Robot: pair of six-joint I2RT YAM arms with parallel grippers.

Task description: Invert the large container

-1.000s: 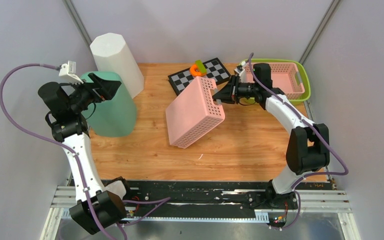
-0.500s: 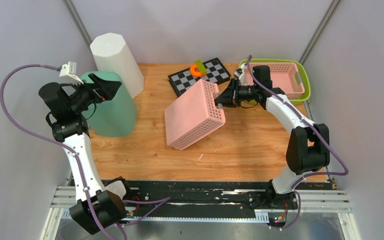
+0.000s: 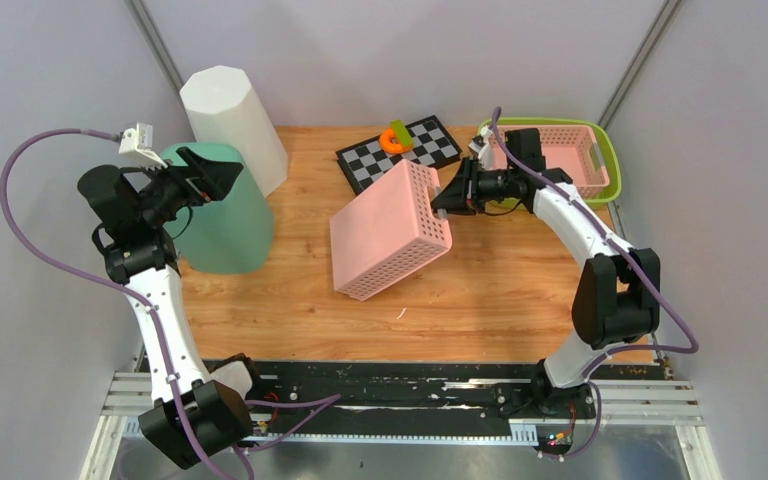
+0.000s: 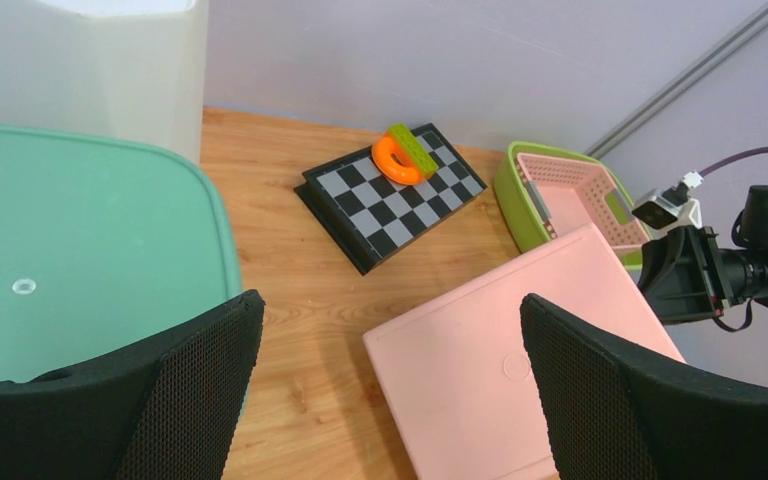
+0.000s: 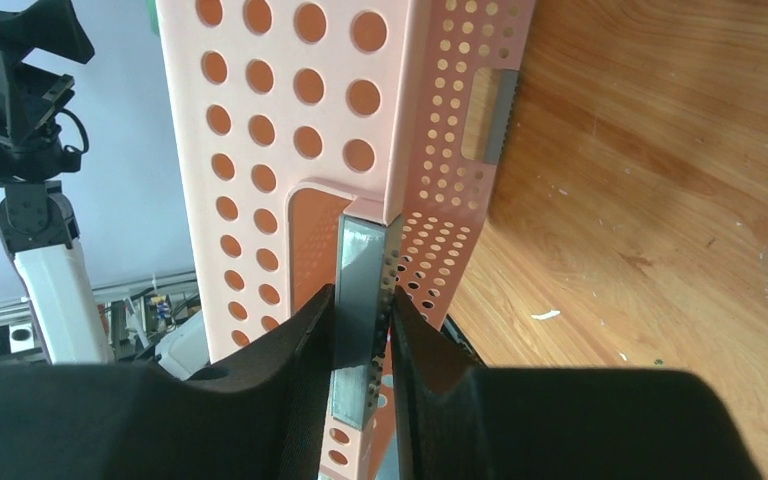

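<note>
Fig. — top view, against one second earlier: large pink container (image 3: 390, 232) shifted slightly leftward; left arm unchanged. Container at mid-table (image 3: 500, 290), tilted, lower edge on wood, solid base facing up, perforated wall toward right arm. Right gripper (image 5: 362, 300) pinching container rim at handle cut-out. Left gripper (image 4: 390, 400) fingers spread wide, hovering above green bin (image 3: 222, 215) — nothing held. Surroundings: white bin (image 3: 232, 115) behind green bin; checkerboard (image 3: 400, 152) with orange-green piece (image 3: 396, 138) just behind container; small pink basket (image 3: 560, 158) in green tray (image 3: 612, 170) at far right corner.
</note>
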